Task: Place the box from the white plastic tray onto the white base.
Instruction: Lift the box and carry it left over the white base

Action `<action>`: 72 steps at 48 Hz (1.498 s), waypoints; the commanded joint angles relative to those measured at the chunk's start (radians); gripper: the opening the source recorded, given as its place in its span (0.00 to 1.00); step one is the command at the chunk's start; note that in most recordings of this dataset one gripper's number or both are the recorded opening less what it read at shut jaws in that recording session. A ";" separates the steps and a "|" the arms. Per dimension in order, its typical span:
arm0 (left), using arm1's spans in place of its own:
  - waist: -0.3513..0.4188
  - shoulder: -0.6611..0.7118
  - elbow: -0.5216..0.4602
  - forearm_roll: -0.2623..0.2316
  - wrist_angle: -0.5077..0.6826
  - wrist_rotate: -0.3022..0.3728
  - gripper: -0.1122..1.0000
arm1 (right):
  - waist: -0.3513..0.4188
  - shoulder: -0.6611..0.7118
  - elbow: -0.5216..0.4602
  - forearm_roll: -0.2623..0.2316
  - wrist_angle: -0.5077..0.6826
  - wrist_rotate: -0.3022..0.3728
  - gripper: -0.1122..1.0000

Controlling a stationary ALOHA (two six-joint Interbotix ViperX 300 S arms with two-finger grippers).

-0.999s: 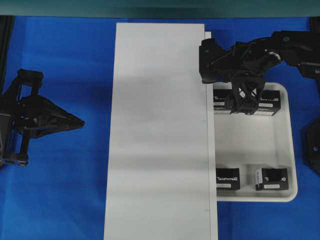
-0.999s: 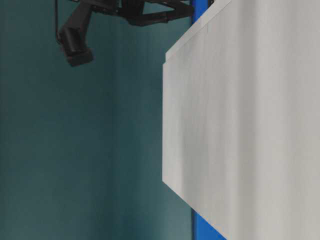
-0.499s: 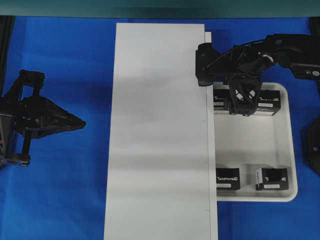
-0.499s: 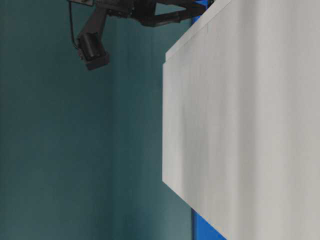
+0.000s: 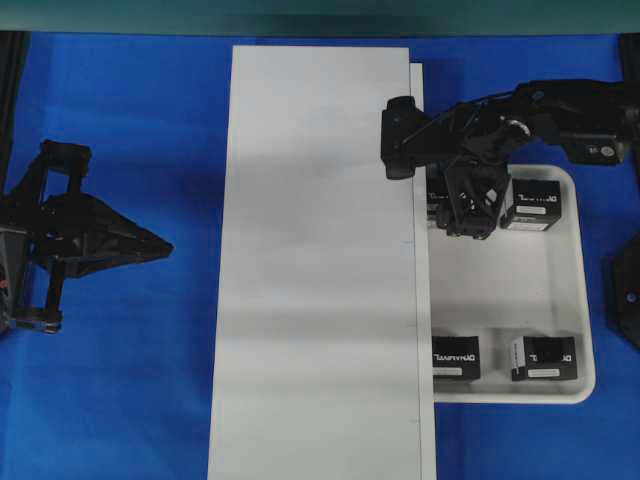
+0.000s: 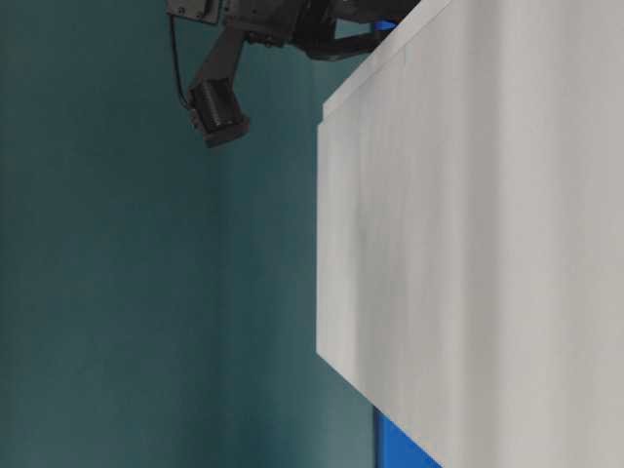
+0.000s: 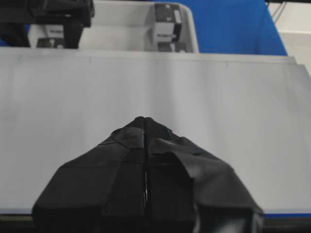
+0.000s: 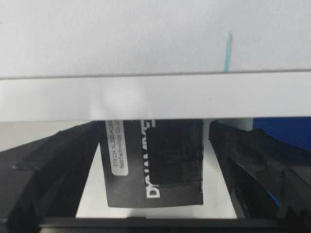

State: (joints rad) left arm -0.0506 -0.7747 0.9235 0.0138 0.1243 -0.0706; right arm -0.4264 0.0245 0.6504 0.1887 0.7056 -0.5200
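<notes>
The box (image 8: 153, 165) lies in the far-left corner of the white tray (image 5: 570, 290), framed between the wide-spread jaws of the right gripper (image 5: 468, 212), which hold nothing. To grip well, the jaws should sink until both sides of the box are bracketed, then close squarely. Just ahead of the jaws runs the raised edge of the white base (image 5: 320, 260), which could catch a fingertip. A second box (image 5: 532, 204) sits close beside the jaws; two others (image 5: 455, 357) lie well apart. The left gripper (image 7: 145, 127) waits pinched shut, empty, across the base.
</notes>
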 commanded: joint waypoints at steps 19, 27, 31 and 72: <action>0.009 0.000 -0.029 0.002 -0.005 -0.002 0.03 | 0.011 0.015 -0.003 0.002 0.000 0.003 0.78; 0.009 0.000 -0.029 0.003 -0.005 -0.002 0.03 | 0.011 0.008 -0.006 0.002 0.072 0.011 0.64; 0.012 0.000 -0.029 0.002 -0.003 -0.002 0.03 | 0.011 -0.009 -0.008 0.003 0.120 0.018 0.64; 0.020 -0.003 -0.029 0.003 -0.005 -0.002 0.03 | -0.097 -0.173 -0.397 -0.008 0.586 0.061 0.63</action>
State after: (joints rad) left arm -0.0322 -0.7747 0.9235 0.0138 0.1258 -0.0706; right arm -0.5262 -0.1672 0.3053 0.1825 1.2809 -0.4556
